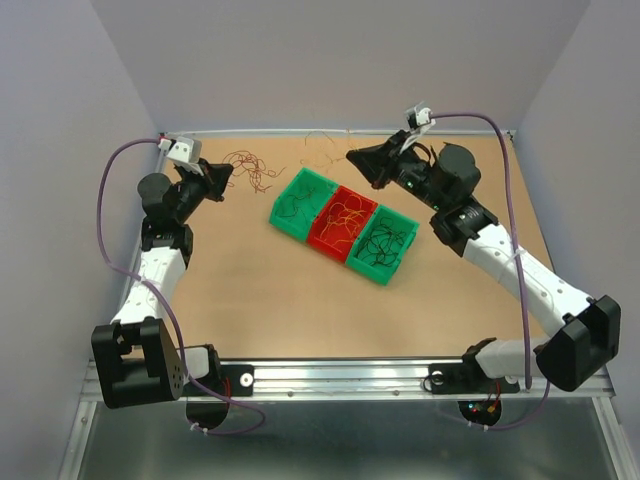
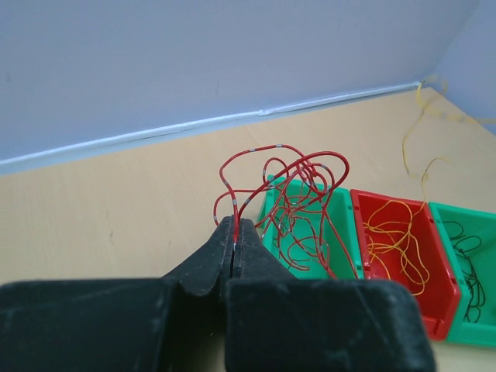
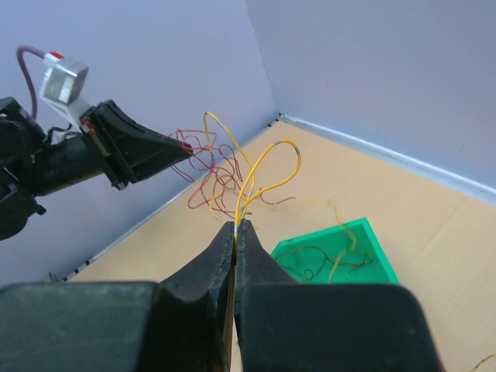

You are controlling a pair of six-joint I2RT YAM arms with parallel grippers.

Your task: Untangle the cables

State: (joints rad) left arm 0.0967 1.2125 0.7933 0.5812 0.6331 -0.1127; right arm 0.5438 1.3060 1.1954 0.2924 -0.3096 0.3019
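Note:
My left gripper [image 1: 226, 176] is shut on a red cable tangle [image 1: 249, 170] at the back left, held above the table. In the left wrist view the jaws [image 2: 235, 225] pinch red strands [image 2: 288, 174] that loop up and right. My right gripper [image 1: 352, 157] at the back centre is shut on thin yellow cables [image 3: 262, 170], faint in the top view [image 1: 322, 142]. In the right wrist view its tip [image 3: 235, 225] pinches the yellow strands, which reach toward the red tangle [image 3: 208, 164] and the left gripper [image 3: 143, 147].
Three bins stand in a diagonal row mid-table: a green bin [image 1: 287, 192] with dark strands, a red bin [image 1: 360, 197] with yellow and orange strands [image 2: 395, 240], and a green bin [image 1: 404, 262] with black strands. Walls close the back and sides.

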